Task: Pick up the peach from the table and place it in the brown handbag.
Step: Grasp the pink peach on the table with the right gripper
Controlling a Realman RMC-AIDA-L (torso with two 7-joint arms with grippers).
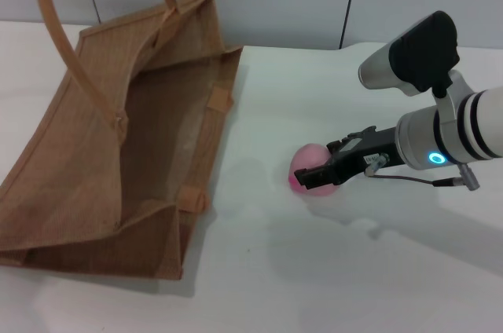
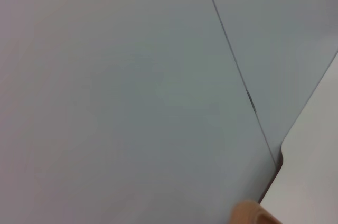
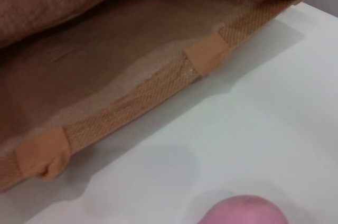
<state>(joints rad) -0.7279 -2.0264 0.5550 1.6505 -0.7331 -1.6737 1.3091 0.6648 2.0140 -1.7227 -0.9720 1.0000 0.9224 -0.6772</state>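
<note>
Head cam: right gripper (image 1: 313, 177) is down at table level, reaching in from the robot's right w/ its black fingers (image 1: 324, 173) set on either side of the peach (image 1: 308, 166). Fingers are open around the pink fruit, not pinching it yet, and the peach sits low on the white table (image 1: 314, 270), a faint shadow right under it. Can't tell if it's lifted off the surface or resting on it. Blue ring light glows on the white forearm behind the gripper, and a thin cable loops off beside it.

Brown handbag (image 1: 118, 144) lies to the robot's left of the peach, well apart from it, mouth gaping open toward the camera. Inside looks bare woven lining. One arched handle (image 1: 75, 58) rises up over the far side; second handle runs off the top edge. Near rim of the bag faces the peach w/ open table between them.

Right wrist cam: bag rim (image 3: 158, 84) stretches across, two tan handle tabs (image 3: 207, 55) stitched over it, interior in shade behind. Top of the peach (image 3: 243, 211) pokes in at the edge, just the pink dome, table between it and the bag. The arm's own fingers don't show here.

Left wrist cam: mostly grey wall w/ a panel seam, a corner of the table (image 2: 311, 171) and a bit of tan handle (image 2: 253, 214). Left gripper not seen in any view.
</note>
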